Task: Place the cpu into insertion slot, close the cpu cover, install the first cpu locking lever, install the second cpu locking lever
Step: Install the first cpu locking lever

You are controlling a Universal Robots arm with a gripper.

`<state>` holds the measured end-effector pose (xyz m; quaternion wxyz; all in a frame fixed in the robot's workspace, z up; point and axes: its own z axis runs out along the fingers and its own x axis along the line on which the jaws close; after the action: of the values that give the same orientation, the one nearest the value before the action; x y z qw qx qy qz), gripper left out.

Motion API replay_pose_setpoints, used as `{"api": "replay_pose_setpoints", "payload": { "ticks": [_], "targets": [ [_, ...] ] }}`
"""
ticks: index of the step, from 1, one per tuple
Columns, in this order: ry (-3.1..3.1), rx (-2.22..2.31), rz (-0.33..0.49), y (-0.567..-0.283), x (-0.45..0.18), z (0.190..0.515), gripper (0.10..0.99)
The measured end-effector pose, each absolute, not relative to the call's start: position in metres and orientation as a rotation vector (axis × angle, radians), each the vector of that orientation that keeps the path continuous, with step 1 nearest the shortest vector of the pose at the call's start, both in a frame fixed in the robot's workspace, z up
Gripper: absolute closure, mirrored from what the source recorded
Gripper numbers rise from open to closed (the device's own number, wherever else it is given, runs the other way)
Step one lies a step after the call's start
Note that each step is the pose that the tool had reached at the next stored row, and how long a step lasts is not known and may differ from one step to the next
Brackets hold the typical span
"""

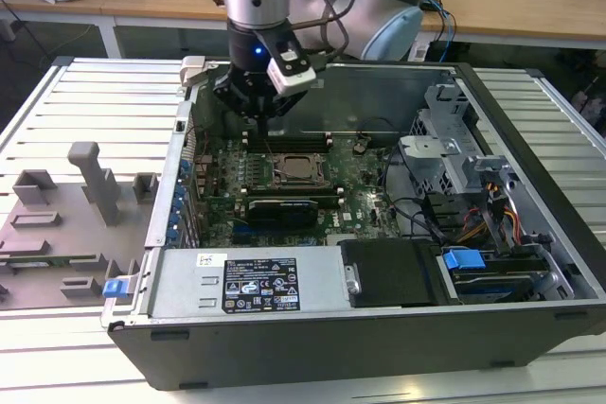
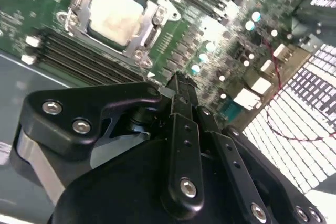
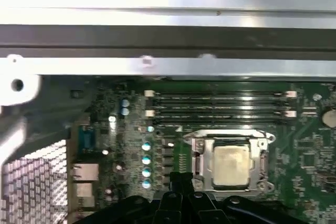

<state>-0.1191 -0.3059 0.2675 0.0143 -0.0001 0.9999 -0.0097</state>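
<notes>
The cpu (image 1: 296,170) lies flat in its socket on the green motherboard, its dull silver top showing in both wrist views (image 2: 118,13) (image 3: 231,163). The cpu cover (image 2: 151,31) (image 3: 201,162) is down flat around it as a silvery frame. A thin metal lever (image 3: 231,132) runs along one side of that frame. My gripper (image 1: 258,123) hangs above the board, off the socket toward the exterior view's left and farther back. Its black fingers (image 2: 181,95) meet at the tips, shut, with nothing between them; my gripper (image 3: 181,179) is apart from the socket.
Memory slots (image 1: 289,144) run behind the socket and a black card (image 1: 281,207) lies in front. The power supply (image 1: 246,281), drive cage (image 1: 454,158) and case walls (image 1: 170,186) hem the board in. Grey fixtures (image 1: 85,186) stand on the table at the exterior view's left.
</notes>
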Motion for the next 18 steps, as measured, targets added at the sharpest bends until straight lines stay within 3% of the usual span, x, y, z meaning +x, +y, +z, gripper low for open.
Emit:
{"api": "replay_pose_setpoints", "payload": {
  "ticks": [6,18],
  "targets": [
    [3.113,0.000,-0.031,-0.281,-0.128,0.262,0.980],
    [3.115,0.000,-0.031,-0.279,-0.087,0.260,0.980]
  ]
}}
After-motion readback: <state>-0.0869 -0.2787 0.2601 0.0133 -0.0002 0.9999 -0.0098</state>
